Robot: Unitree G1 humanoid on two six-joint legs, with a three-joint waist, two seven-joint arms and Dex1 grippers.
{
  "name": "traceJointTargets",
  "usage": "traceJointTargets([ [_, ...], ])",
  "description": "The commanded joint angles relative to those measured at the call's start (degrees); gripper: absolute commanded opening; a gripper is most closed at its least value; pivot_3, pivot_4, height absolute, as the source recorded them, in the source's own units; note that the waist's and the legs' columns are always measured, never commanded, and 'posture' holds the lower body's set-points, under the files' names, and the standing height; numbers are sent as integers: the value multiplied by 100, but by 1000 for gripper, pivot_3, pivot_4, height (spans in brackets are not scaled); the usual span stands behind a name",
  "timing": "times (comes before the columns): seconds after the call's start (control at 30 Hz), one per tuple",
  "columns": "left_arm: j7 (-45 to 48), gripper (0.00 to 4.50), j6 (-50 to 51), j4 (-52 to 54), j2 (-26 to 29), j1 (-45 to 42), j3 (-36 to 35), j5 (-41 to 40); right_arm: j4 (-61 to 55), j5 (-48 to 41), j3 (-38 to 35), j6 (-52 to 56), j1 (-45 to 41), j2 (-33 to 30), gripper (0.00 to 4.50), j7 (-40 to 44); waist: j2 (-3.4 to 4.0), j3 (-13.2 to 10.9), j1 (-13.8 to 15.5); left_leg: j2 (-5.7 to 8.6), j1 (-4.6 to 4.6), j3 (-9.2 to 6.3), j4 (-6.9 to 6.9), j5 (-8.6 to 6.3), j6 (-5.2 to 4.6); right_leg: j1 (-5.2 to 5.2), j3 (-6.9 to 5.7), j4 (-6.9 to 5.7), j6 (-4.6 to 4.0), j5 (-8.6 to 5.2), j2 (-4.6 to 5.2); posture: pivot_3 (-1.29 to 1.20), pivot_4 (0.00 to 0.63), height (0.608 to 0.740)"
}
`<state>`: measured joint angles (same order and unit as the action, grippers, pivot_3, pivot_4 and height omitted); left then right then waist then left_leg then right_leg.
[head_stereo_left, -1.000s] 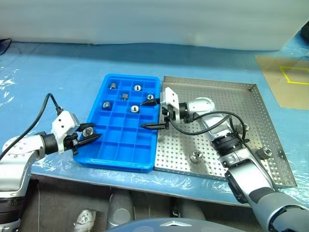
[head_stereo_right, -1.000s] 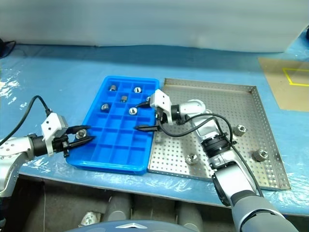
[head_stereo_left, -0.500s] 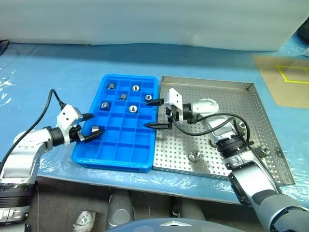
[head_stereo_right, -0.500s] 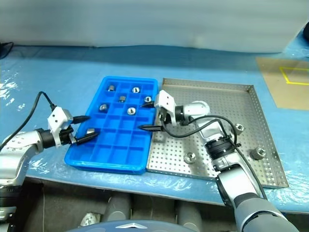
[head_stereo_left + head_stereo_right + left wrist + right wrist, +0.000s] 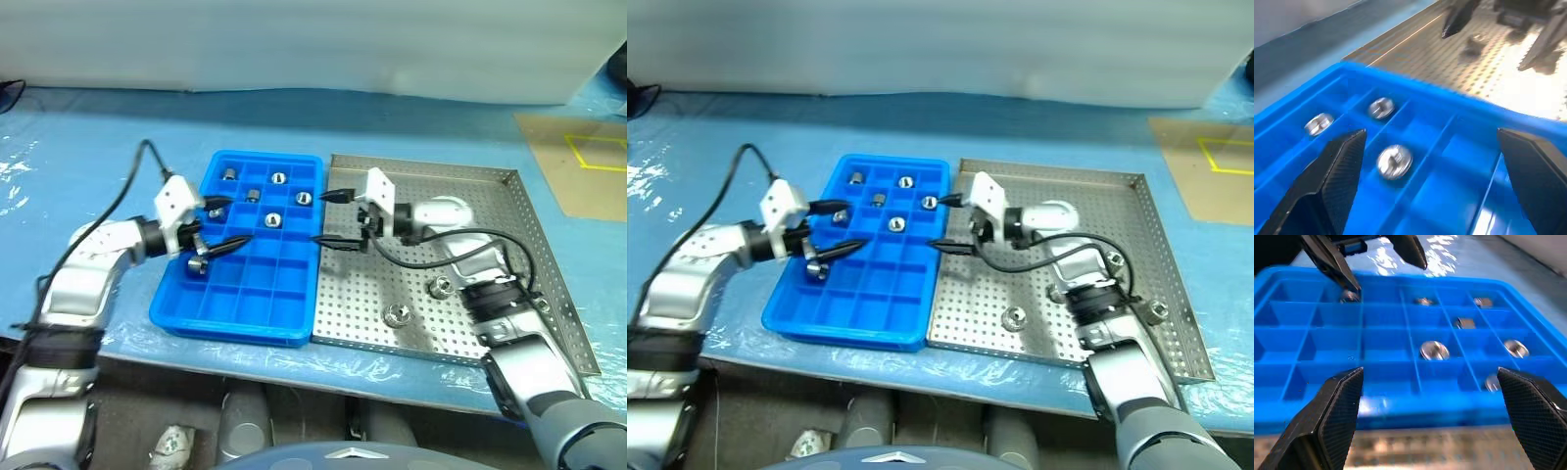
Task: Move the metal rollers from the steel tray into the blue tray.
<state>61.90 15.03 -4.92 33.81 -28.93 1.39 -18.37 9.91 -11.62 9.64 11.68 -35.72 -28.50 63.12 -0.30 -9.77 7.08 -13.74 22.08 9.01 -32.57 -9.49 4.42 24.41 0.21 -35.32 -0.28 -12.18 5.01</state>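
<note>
**Both grippers spread over the trays, seven rollers in the blue tray**

The left gripper (image 5: pixel 217 227) hangs over the left half of the blue tray (image 5: pixel 235 318), its two black fingers spread wide and pinching nothing. Just below its lower finger a roller (image 5: pixel 197 265) lies in a compartment at the tray's left edge.

The blue tray sits on the bench (image 5: pixel 98 137), which is covered with blue plastic sheet. Its right rim lies right beside the left rim of the steel tray (image 5: pixel 509 211). Five more rollers lie in separate compartments in the tray's far part: one at the far left (image 5: pixel 228 175), one in the next row near the left gripper's upper finger (image 5: pixel 213 211), one toward the middle (image 5: pixel 253 195), one at the far edge (image 5: pixel 278 178), one further right (image 5: pixel 303 198). A sixth (image 5: pixel 271 219) lies just nearer than these, mid-tray.

The right gripper (image 5: pixel 326 216) is over the seam where the two trays meet, pointing toward the blue tray, fingers also spread and empty.

On the perforated floor of the steel tray, one roller (image 5: pixel 397 315) lies near the front, and another (image 5: pixel 440 286) sits just beside the right arm's cable. A third (image 5: pixel 1157 312) is near the right rim, close behind the right arm.
</note>
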Motion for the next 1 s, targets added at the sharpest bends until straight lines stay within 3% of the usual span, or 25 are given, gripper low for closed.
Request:
traceJointTargets([
  [0.03, 229, 4479, -446, -687, -321, -628, 351, 208, -578, -156, -357, 220, 294, -240, 4500, -208, 0, 0, -79, -1, -2, 0, -1, 1, 0, 1, 2, -1, 0, 0, -3, -96, 150, 740],
  [0.2, 679, 4479, -1470, -2877, -1379, -2110, 857, 648, -1858, -328, -1138, 883, 1406, -677, 4500, -853, 0, 1, -209, 1, 1, -1, -14, 0, -5, 0, 17, -4, 3, 2, -14, -272, 150, 740],
  [0.43, 1664, 4479, -2411, -4993, -2182, -3186, 1062, 1033, -3532, -700, -2202, 1688, 2907, -1039, 4500, -1503, -1, 3, -608, 7, -10, 26, -15, -16, -33, -3, 98, 24, 15, 9, -30, -490, 150, 740],
  [0.57, 2227, 4479, -2994, -5611, -2466, -3292, 1277, 1368, -4412, -1037, -2852, 2151, 3755, -1151, 4500, -1682, 0, 4, -816, -1, -18, 47, -13, -23, -45, -7, 138, 54, 30, 18, -51, -592, 150, 740],
  [0.8, 2060, 4479, -3837, -6345, -3145, -3410, 1384, 1897, -5652, -2169, -3997, 3056, 4610, -1092, 4500, -2021, 0, 4, -1030, 6, -24, 75, -52, -63, -111, -17, 147, 64, 34, 19, -38, -706, 150, 740],
  [1.0, 1439, 4479, -4208, -6673, -3498, -3451, 1346, 2227, -6258, -2640, -3717, 3341, 4943, -1319, 4500, -2110, -1, 4, -1245, 11, -23, 88, -60, -74, -127, -17, 143, 74, 43, 16, -34, -729, 150, 740],
])
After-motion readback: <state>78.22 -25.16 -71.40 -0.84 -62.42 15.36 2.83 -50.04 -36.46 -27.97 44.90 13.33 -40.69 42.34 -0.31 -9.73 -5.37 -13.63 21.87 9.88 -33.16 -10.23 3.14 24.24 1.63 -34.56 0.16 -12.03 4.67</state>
